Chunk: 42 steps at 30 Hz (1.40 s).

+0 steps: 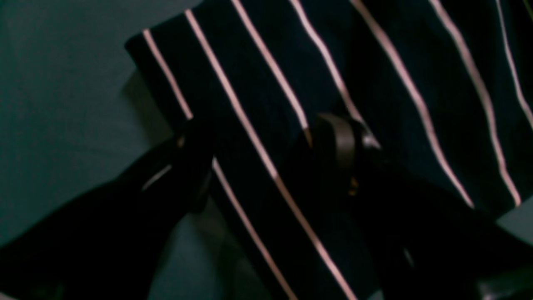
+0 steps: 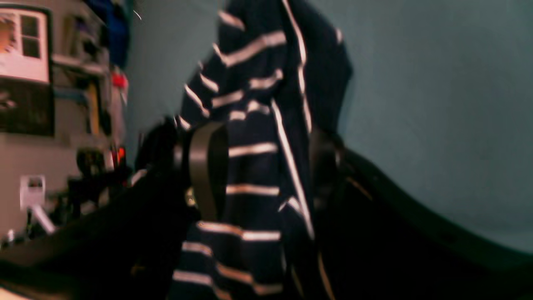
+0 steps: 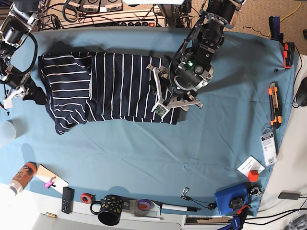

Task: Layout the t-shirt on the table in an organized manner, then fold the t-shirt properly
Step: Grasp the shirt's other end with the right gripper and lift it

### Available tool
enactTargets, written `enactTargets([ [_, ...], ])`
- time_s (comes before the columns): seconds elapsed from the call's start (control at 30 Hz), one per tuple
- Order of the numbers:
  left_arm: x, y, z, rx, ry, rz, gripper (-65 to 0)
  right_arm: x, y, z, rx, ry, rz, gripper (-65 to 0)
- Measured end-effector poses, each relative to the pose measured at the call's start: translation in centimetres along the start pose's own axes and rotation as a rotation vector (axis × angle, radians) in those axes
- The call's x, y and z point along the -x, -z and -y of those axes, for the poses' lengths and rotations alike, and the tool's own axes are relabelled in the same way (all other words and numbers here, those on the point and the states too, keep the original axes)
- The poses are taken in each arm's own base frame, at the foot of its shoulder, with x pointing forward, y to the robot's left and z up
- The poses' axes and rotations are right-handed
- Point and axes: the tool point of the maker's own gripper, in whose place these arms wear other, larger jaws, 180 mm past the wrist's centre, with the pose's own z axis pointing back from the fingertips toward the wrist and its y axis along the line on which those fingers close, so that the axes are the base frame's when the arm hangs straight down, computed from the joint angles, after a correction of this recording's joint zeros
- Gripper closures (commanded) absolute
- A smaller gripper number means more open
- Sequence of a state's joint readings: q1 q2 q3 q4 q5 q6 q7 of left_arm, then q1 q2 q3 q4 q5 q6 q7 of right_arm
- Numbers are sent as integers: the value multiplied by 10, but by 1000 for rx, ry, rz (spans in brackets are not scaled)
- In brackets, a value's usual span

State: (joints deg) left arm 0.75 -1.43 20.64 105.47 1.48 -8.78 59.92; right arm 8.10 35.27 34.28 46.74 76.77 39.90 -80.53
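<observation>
the left jaws [image 1: 266, 162] stand wide apart, straddling the striped t-shirt [image 1: 291, 83] near its hem corner; cloth lies between them, unclamped. the right jaws [image 2: 266, 166] gape equally wide, with a bunched fold of shirt between the fingers [image 2: 206, 166]. the base view alone shows the whole shirt partly folded on the tabletop [image 3: 144, 148] toward the far left, with bare teal room on its near and right sides, clutter only at the edges.
</observation>
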Motion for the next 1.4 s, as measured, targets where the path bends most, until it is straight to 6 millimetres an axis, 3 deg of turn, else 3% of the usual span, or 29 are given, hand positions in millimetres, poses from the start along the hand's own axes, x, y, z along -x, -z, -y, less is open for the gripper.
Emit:
enactTargets([
  [0.17, 0, 0, 0, 0, 0, 1, -367, 19, 3, 15, 48, 31, -57, -313],
  [0.53, -6, 0, 0, 0, 0, 31, -367, 18, 4, 14, 111, -58, -108, -313],
  [0.93, -7, 0, 1, 3, 2, 38, -367, 41, 33, -6, 92, -200, -281, -313],
  [1.4, -12, 0, 2, 4, 1, 63, -367, 48, 44, -26, -12, -166, -272, -312],
])
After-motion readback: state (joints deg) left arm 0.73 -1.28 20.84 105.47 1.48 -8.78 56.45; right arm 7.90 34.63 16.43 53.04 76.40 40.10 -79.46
